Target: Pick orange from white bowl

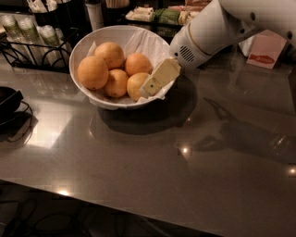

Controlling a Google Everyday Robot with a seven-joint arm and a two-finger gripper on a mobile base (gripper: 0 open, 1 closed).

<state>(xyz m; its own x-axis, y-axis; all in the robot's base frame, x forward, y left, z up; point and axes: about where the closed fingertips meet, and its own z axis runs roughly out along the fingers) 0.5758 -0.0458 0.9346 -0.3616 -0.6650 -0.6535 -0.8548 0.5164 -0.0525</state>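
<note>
The white bowl (pixel 79 48), lined with crumpled white paper, stands at the back of the grey counter and holds several oranges. The palest, yellow-orange one (pixel 133 86) lies at the bowl's front right. My gripper (pixel 154 82), cream-coloured on a white arm, reaches into the bowl from the right and lies against the right side of that pale orange. The largest deep-orange one (pixel 92 72) sits at the bowl's left, apart from the gripper.
A black dish (pixel 7 99) sits at the left edge of the counter. A black wire rack with cups (pixel 27 34) stands behind the bowl at the left. Condiment containers (pixel 152 14) and a pink card (pixel 264 50) stand along the back.
</note>
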